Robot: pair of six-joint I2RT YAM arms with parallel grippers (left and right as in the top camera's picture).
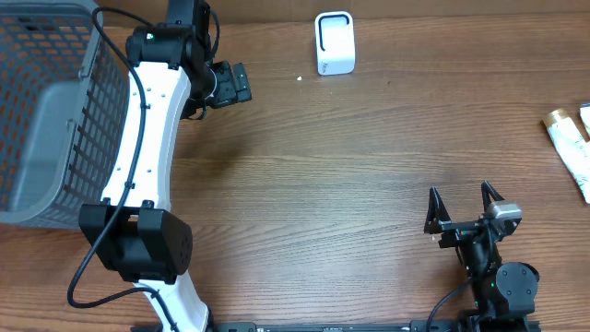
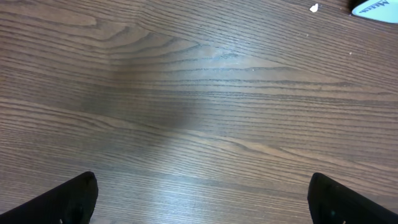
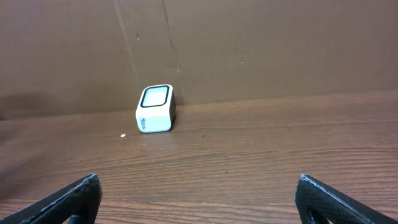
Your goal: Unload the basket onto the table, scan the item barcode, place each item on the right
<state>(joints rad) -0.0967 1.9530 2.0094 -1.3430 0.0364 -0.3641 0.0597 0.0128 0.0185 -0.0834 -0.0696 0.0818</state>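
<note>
The tube (image 1: 572,152), white and soft-looking with a gold cap, is lying ahead and to the right of the right pincer (image 1: 460,189), well apart from it and partly running out of frame. Both that one and the left pincer (image 2: 202,196) are hanging wide open, gripping nothing. My worry: that rounded, squishy body is probably going to roll or squash in a grab, leaving the barcode facing away from the scanner (image 1: 334,43), the glossy rounded white box sitting far ahead-left. Wood-grain worktop (image 1: 350,166), and a grey mesh basket (image 1: 55,46) left of the left pincer.
</note>
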